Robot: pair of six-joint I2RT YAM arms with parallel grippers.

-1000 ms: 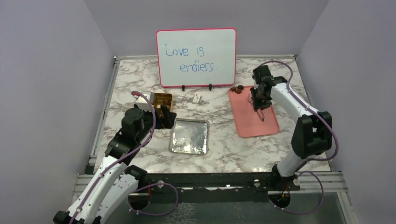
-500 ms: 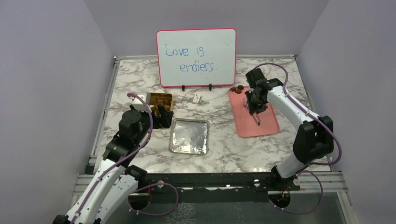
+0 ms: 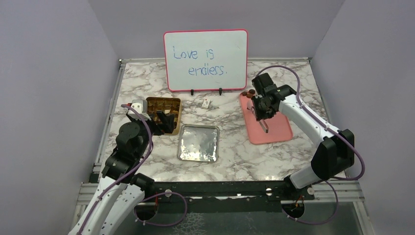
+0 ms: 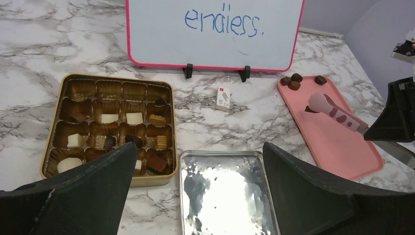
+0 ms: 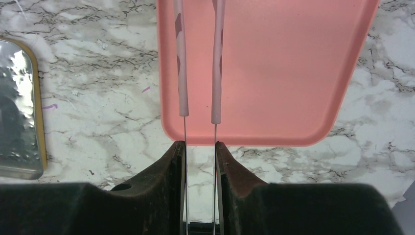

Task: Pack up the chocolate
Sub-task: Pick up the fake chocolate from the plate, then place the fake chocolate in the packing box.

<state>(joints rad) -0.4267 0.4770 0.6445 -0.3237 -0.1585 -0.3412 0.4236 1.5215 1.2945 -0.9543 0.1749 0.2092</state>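
Several chocolates (image 4: pixel 126 119), brown and cream-white, lie in the cups of the gold tin (image 4: pixel 110 78), which sits at the left (image 3: pixel 163 108). Four dark chocolates (image 4: pixel 292 81) rest at the pink tray's far end (image 3: pixel 249 94). My left gripper (image 4: pixel 199 147) is open and holds nothing. It hovers over the near edge of the tin. My right gripper (image 5: pixel 199 144) is shut on the metal arms of pink-tipped tongs (image 5: pixel 182 73). The tongs point along the pink tray (image 5: pixel 284 58), and their tips are out of the wrist view.
A whiteboard (image 3: pixel 205 59) stands at the back, with a small white card (image 4: pixel 223 98) lying in front of it. The silver lid (image 3: pixel 198 143) lies between the tin and the pink tray (image 3: pixel 274 128). Walls close in the table on three sides.
My right arm has carried the tongs left. My left arm has drawn back to the left, uncovering more of the tin.
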